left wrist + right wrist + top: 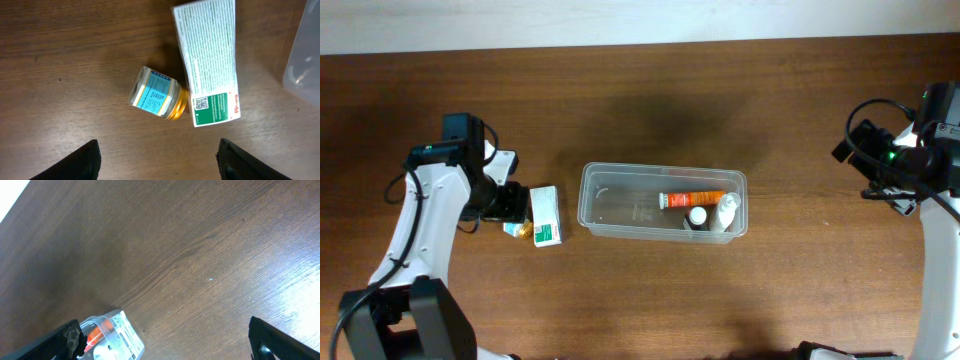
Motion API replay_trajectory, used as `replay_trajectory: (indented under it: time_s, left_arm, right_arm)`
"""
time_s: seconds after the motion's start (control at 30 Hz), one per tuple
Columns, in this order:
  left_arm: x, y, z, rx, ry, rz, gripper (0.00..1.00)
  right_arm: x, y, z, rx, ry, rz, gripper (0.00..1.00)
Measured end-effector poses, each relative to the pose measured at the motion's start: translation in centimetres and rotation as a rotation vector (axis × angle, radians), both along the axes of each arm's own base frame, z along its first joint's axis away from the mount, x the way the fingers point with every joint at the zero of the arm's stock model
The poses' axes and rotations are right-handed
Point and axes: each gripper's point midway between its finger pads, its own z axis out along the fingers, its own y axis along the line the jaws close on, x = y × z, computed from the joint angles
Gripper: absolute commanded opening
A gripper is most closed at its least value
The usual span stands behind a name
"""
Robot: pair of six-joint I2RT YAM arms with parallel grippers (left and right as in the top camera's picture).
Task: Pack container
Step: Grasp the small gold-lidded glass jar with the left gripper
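Observation:
The clear plastic container (pixel 605 190) stands mid-table and holds an orange tube (pixel 692 199), a small white-capped bottle (pixel 697 216) and a white bottle (pixel 726 211). Its corner shows in the left wrist view (pixel 305 70) and the right wrist view (pixel 122 330). Left of it lie a white-and-green carton box (pixel 547 215) (pixel 210 60) and a small jar with a blue label and gold lid (pixel 157 94) (pixel 519 230), on its side. My left gripper (pixel 157 160) is open and empty just short of the jar. My right gripper (pixel 167 340) is open and empty at the far right.
Brown wooden table (pixel 650 90) with a pale wall strip along the back edge. The left arm (pixel 430 200) reaches in from the left front, the right arm (pixel 920 160) from the right.

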Motion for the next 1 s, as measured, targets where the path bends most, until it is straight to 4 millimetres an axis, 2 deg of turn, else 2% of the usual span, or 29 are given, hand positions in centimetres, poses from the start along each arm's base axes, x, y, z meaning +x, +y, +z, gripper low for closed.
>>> replay_trajectory:
  time_s: [0.17, 0.47, 0.67, 0.83, 1.0]
  left_arm:
    - [-0.7, -0.1, -1.1, 0.002, 0.018, -0.067, 0.81]
    - [-1.0, 0.6, -3.7, 0.050, 0.007, -0.134, 0.70]
    - [0.2, 1.3, -4.1, 0.090, -0.048, -0.142, 0.72]
    - [0.1, 1.3, -4.3, 0.093, -0.046, -0.148, 0.75]
    - [-0.3, 0.8, -4.3, 0.066, -0.033, -0.174, 0.73]
  right_arm:
    - [0.0, 0.0, 0.0, 0.000, 0.000, 0.000, 0.99]
    - [0.0, 0.0, 0.0, 0.000, 0.000, 0.000, 0.99]
    - [0.0, 0.0, 0.0, 0.000, 0.000, 0.000, 0.99]
    - [0.0, 0.0, 0.0, 0.000, 0.000, -0.001, 0.99]
    - [0.0, 0.0, 0.0, 0.000, 0.000, 0.000, 0.98]
